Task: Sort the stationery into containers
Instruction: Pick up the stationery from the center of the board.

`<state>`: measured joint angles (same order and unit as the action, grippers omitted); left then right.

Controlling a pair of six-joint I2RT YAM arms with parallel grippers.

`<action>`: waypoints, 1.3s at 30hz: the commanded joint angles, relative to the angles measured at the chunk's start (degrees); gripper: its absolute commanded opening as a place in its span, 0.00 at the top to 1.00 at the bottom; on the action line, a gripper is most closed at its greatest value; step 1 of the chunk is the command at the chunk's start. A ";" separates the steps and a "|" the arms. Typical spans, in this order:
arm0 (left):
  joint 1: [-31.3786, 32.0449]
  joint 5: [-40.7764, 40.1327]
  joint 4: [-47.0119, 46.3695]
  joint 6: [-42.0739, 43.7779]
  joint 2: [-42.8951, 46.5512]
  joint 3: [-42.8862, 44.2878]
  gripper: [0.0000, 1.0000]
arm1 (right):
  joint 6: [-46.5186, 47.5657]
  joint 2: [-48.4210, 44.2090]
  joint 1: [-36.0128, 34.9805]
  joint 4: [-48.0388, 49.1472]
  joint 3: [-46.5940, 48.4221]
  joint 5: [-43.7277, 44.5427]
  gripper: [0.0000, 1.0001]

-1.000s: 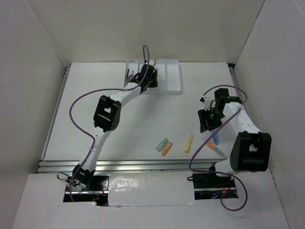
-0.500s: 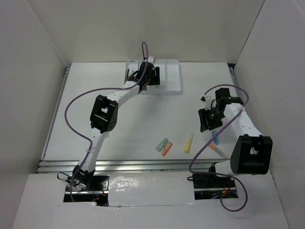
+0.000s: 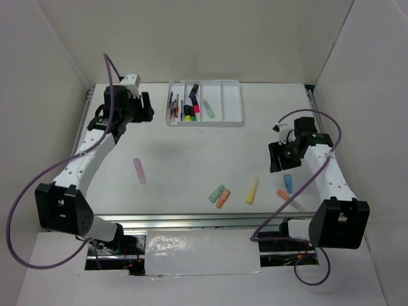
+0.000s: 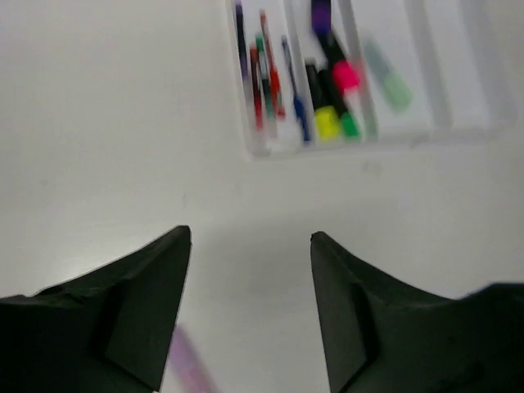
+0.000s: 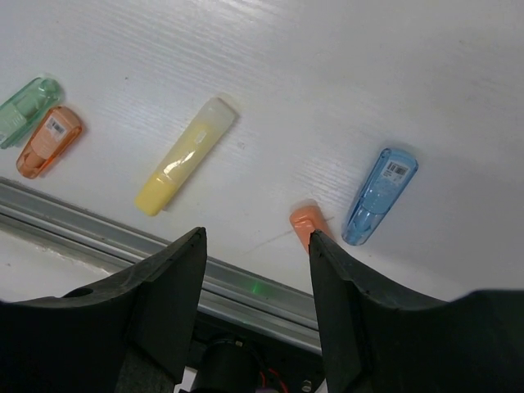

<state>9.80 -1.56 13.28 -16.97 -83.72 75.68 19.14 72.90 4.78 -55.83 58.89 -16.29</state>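
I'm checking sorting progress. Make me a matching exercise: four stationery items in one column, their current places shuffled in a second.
Items:
1. thin pens
2. highlighters
3. yellow marker
4. pink marker

Places:
A. on the table, alone on the left side
B. tray, second compartment from the left
C. on the table, between an orange marker and a blue marker
D. tray, leftmost compartment

Pairs: 1-D, 2-B, 3-C, 4-A.

We see a white tray [image 3: 231, 105] and white desk [image 3: 191, 153], a pale pink marker [image 3: 139, 170], green marker [image 3: 217, 193], orange marker [image 3: 223, 199], yellow marker [image 3: 252, 190] and blue marker [image 3: 288, 183]; the black highlighters [image 3: 189, 109] carry purple, pink, yellow and green caps.
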 commanded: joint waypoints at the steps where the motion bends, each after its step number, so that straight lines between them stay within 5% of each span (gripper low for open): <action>1: -2.94 21.12 5.26 25.88 4.87 -7.20 0.25 | 0.38 -3.99 0.15 1.25 -0.18 -1.20 0.40; 4: -4.44 27.39 16.74 50.03 7.61 -8.54 0.17 | 0.55 -5.05 0.06 0.81 -1.23 -2.25 0.40; 6: -5.49 30.65 36.07 74.91 5.33 -4.68 0.18 | 1.08 -6.19 0.23 0.73 -1.24 -2.87 0.39; 12: -9.63 26.12 57.69 110.14 -0.99 1.13 0.19 | 3.54 -6.90 -0.03 -0.93 -0.45 -2.95 0.38; 17: -11.19 15.98 57.31 127.05 -3.20 -3.15 0.19 | 1.88 -6.90 -0.12 -0.16 -0.18 -2.17 0.38; 27: -8.68 21.95 50.02 137.82 -12.69 -0.97 0.19 | -0.67 -3.12 -0.38 -1.47 1.40 -0.76 0.39; 39: -4.70 15.98 45.52 141.59 -24.64 -0.97 0.29 | -0.50 -2.33 0.14 -3.67 1.75 0.03 0.39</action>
<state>5.15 15.35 58.24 112.42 -106.96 73.43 18.85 70.94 4.67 -58.37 58.19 -16.78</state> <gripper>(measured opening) 0.720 0.609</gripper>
